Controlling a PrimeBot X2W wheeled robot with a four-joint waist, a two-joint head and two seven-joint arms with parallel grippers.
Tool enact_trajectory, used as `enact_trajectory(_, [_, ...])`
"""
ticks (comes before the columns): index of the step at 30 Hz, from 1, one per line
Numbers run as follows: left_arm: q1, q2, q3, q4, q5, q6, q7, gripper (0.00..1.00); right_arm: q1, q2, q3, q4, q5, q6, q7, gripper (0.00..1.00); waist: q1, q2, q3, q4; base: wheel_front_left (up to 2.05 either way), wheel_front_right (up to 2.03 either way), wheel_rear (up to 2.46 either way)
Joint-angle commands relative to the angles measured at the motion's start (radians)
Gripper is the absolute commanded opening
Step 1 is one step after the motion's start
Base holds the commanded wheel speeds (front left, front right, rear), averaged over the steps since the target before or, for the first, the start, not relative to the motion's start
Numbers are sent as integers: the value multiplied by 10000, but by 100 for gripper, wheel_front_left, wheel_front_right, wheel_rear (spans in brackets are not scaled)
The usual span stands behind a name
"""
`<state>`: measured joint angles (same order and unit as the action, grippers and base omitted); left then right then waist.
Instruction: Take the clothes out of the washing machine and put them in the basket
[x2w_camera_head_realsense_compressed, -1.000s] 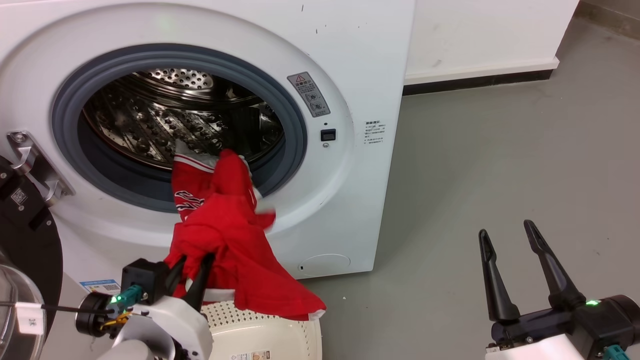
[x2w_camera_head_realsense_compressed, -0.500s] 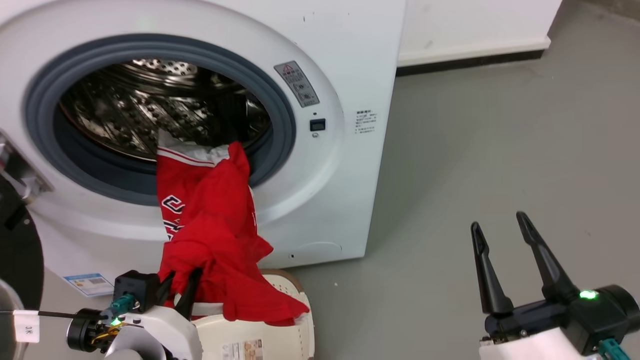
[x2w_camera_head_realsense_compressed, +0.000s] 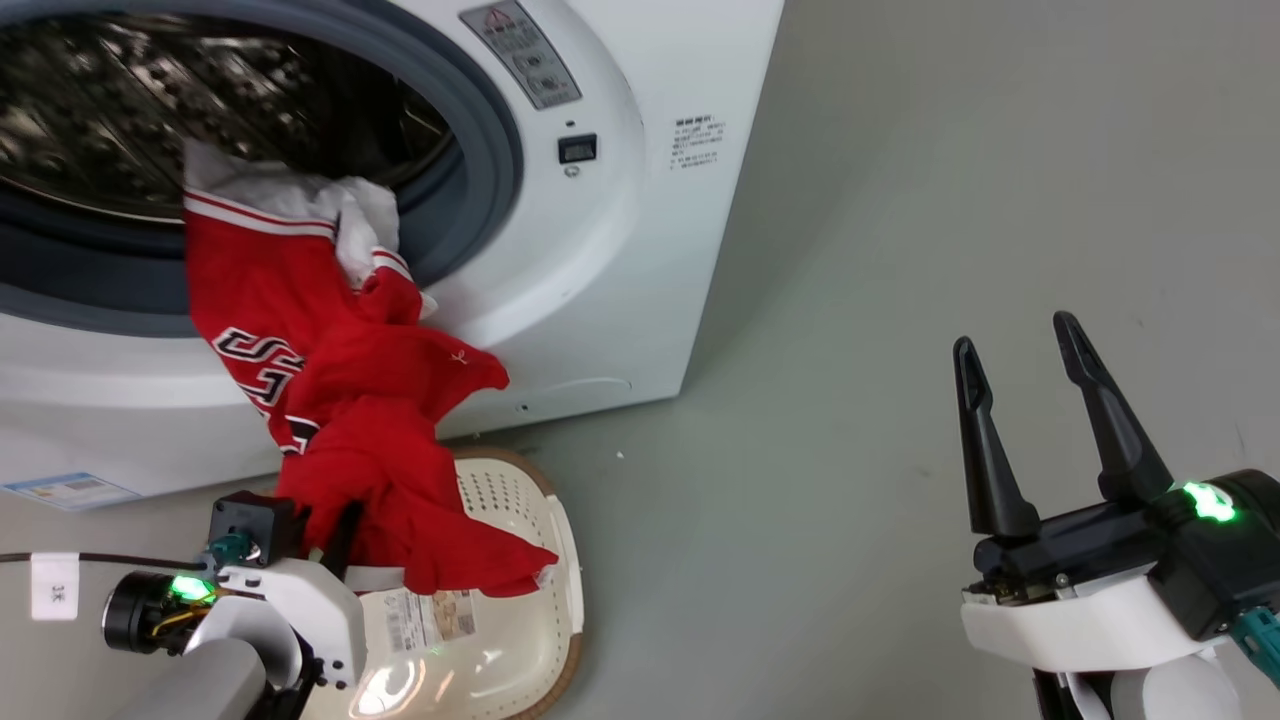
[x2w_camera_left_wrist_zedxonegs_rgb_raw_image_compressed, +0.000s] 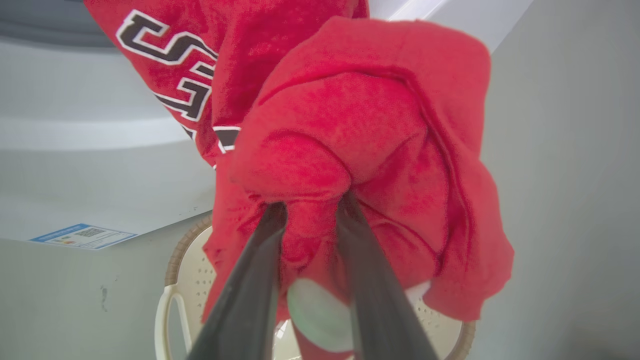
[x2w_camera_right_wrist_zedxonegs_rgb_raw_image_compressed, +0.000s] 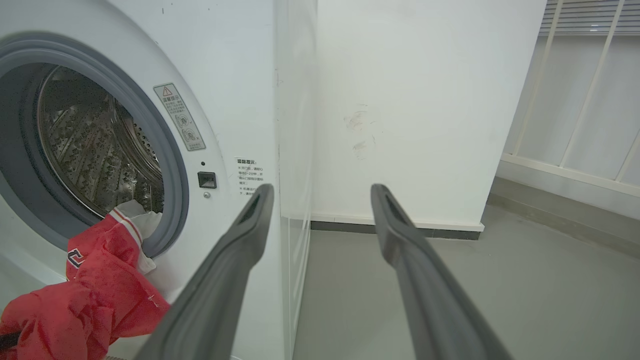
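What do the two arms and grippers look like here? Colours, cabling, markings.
Right gripper: two long tapering black fingers on a black base, lit green light, teal connector, white wrist shell. Left gripper: same build, plus a thin black cable carrying a white tag, and a grey forearm.

The head camera has dipped and turned, so the washing machine (x2w_camera_head_realsense_compressed: 600, 250) now sits higher and further left in its view. The clothes (x2w_camera_head_realsense_compressed: 340, 400) hang further out of the porthole than a second ago. The cloth is drawn longer, more block lettering is exposed, and more of the basket (x2w_camera_head_realsense_compressed: 545, 560) shows beneath the lower fold.
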<state>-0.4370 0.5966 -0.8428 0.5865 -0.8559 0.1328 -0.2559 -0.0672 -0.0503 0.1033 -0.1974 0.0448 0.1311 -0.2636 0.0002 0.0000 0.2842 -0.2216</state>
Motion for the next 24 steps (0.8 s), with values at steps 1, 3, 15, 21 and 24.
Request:
enact_trajectory(1, [-211,-58,-9,217,54,-86,-48,0,-164,1,0,-43,62,-7,-17,100,-2,0,416,-214,0,0,0])
enact_trajectory(3, [-419,-225,-41,742,102,-296,-53,0,-276,1,-22,-61,95,-7,-17,100,-2,0,605,-265,0,0,0])
enact_trajectory(15, [-1793,-906,-581,3234,755,-1321,-37,0,-826,1,-97,-191,274,-7,-19,100,-2,0,1530,-400,0,0,0])
enact_trajectory(21, [-2431,-1189,-886,4348,1040,-1769,45,0,-1022,1,-104,-186,347,-7,-17,100,-2,0,1843,-363,0,0,0])
enact_trajectory(24, [-2717,-1328,-1000,4898,1108,-1945,91,0,-1122,1,-63,-208,398,-7,-19,100,-2,0,2009,-378,0,0,0])
